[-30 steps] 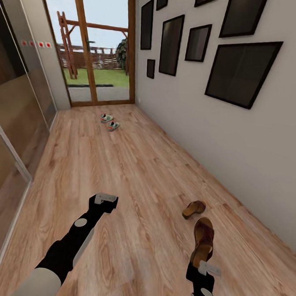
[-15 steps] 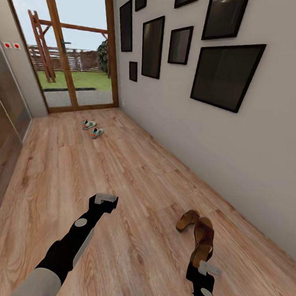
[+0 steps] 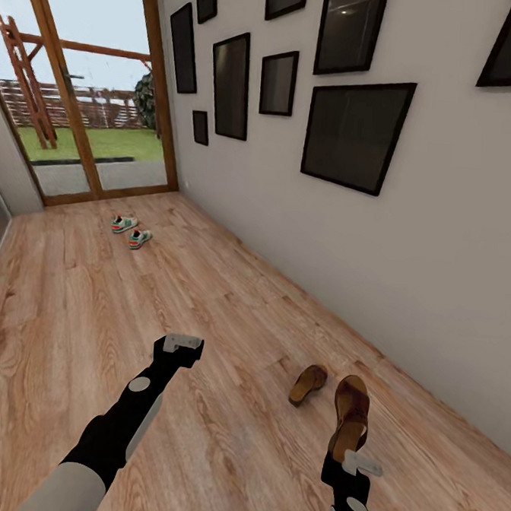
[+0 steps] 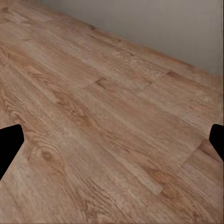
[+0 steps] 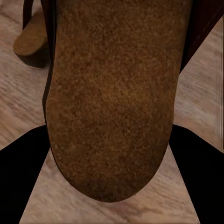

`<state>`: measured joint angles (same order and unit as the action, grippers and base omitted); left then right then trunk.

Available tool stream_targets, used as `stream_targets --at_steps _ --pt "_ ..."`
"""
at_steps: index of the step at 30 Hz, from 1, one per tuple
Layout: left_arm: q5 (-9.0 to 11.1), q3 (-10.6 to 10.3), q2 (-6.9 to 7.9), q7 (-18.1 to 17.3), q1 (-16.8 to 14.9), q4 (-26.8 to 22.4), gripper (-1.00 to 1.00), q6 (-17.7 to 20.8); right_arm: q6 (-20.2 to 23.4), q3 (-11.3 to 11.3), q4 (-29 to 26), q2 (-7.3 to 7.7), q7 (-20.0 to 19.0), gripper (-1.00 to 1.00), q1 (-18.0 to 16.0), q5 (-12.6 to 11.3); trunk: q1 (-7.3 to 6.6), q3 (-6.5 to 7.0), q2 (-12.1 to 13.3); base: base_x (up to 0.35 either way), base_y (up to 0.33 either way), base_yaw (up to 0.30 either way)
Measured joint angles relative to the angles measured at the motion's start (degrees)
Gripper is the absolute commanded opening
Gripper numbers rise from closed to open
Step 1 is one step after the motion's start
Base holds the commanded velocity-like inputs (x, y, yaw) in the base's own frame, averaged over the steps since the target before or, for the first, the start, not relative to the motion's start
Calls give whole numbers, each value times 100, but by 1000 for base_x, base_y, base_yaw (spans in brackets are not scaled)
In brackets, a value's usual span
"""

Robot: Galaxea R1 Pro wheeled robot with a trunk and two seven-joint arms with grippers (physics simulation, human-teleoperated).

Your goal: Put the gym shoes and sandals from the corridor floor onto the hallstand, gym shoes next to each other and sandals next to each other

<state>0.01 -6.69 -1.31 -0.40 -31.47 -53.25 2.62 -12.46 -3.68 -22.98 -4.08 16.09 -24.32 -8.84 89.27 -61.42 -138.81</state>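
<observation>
Brown leather sandal [image 3: 350,414] clamped heel-first in right end effector [image 3: 348,454], long axis toward 12 o'clock; its mate [image 3: 308,383] on wood-plank floor [image 3: 220,436] at 11 o'clock, nearer this arm; left end effector [image 3: 182,344] spread, empty.

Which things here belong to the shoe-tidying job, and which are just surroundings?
Job:
- sandal held in the right hand
- second sandal on the corridor floor
- gym shoes near the glass door

Surroundings:
- picture frames on the wall
- garden outside
</observation>
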Motion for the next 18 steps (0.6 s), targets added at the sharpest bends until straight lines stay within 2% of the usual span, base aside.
stream_targets --at_steps 18 --pt "4 0 1 0 0 0 100 0 1 -1 1 0 -1 -100 1 -3 0 125 0 0 0 -221"
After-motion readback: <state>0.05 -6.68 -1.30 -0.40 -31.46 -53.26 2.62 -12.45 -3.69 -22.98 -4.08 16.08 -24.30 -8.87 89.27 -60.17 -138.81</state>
